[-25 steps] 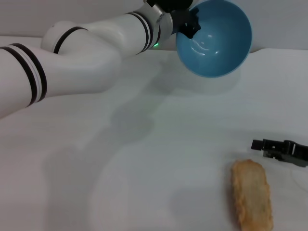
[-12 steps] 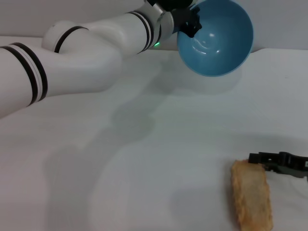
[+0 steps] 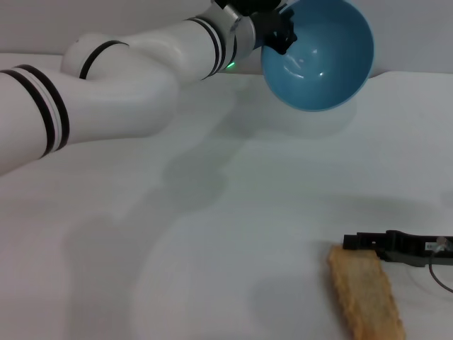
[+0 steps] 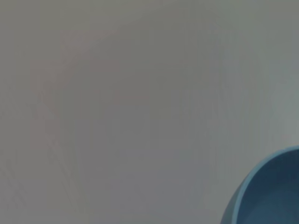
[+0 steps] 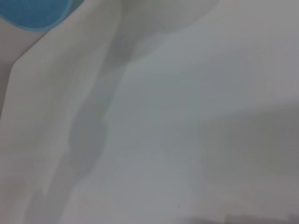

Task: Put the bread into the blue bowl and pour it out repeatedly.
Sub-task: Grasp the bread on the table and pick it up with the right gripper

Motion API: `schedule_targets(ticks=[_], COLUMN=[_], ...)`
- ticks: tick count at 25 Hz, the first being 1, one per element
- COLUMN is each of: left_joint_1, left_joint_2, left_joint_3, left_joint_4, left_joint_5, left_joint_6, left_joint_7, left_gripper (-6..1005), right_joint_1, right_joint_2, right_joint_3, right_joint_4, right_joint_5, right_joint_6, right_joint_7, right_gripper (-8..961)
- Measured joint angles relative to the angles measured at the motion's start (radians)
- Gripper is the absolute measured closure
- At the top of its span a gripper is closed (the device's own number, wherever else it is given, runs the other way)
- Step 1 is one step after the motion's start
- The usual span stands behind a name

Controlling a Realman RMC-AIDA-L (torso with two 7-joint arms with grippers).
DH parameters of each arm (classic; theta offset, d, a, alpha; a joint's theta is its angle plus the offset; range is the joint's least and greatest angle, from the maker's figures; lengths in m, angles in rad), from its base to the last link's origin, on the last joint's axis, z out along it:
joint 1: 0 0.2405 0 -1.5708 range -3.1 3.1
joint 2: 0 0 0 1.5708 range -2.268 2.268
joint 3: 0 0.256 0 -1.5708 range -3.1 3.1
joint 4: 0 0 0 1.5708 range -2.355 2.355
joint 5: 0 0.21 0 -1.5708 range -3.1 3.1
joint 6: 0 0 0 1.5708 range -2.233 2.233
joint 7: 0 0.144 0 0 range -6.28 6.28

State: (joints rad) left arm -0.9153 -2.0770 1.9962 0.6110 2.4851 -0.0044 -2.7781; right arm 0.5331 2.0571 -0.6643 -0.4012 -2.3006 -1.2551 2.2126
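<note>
Bread (image 3: 366, 297) cut off below (right claw (image 3: 354, 241) partly out of frame)

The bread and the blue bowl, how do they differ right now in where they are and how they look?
The bread lies flat on the white table, near side; the blue bowl is held up at the far side, tipped with its opening facing the camera. The bread is long, tan and rough; the bowl is round, glossy and empty. Each has a gripper at it.

No text, label, brand, number or sign can be read in any view. The blue bowl (image 3: 318, 57) is plain and glossy, the bread (image 3: 364, 297) carries no print, and the white counter (image 3: 233, 234) and the black-banded arm (image 3: 106, 78) bear no lettering.
</note>
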Motion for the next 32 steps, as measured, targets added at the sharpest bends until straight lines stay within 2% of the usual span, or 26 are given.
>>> schedule_targets(ticks=[10, 13, 17, 24, 26, 27, 28, 29, 32], left_joint_1=[0.006, 0.009, 0.015, 0.020, 0.018, 0.014, -0.002, -0.002, -0.020], left_joint_2=[0.000, 0.000, 0.000, 0.000, 0.001, 0.001, 0.004, 0.004, 0.005], left_joint_3=[0.001, 0.001, 0.001, -0.003, -0.006, -0.007, -0.009, -0.009, -0.009], left_joint_4=[-0.002, -0.002, -0.002, -0.004, -0.004, -0.004, -0.003, -0.003, 0.005], left_joint_5=[-0.002, -0.002, -0.003, -0.012, -0.031, -0.039, -0.063, -0.063, -0.082], left_joint_6=[0.002, 0.004, 0.006, 0.033, 0.080, 0.101, 0.173, 0.173, 0.267], left_joint_7=[0.000, 0.000, 0.000, 0.000, 0.000, 0.000, 0.000, 0.000, 0.000], left_gripper=[1000, 1000, 999, 999, 999, 999, 999, 999, 1000], right_joint_1=[0.005, 0.005, 0.005, -0.017, -0.038, -0.038, -0.047, -0.062, -0.071], right_joint_2=[-0.001, 0.004, 0.005, -0.003, -0.010, -0.010, -0.013, -0.013, -0.011], right_joint_3=[-0.023, -0.018, -0.016, -0.015, -0.014, -0.014, -0.013, -0.009, -0.004], right_joint_4=[-0.005, -0.017, -0.037, -0.121, -0.212, -0.212, -0.249, -0.301, -0.331], right_joint_5=[-0.016, -0.010, 0.023, 0.242, 0.361, 0.361, 0.405, 0.490, 0.573], right_joint_6=[-0.002, 0.002, -0.010, -0.114, -0.151, -0.151, -0.155, -0.156, -0.156], right_joint_7=[0.000, -0.012, -0.079, -0.256, -0.287, -0.287, -0.294, -0.339, -0.394], right_gripper=[285, 517, 581, 647, 666, 675, 685, 694, 708])
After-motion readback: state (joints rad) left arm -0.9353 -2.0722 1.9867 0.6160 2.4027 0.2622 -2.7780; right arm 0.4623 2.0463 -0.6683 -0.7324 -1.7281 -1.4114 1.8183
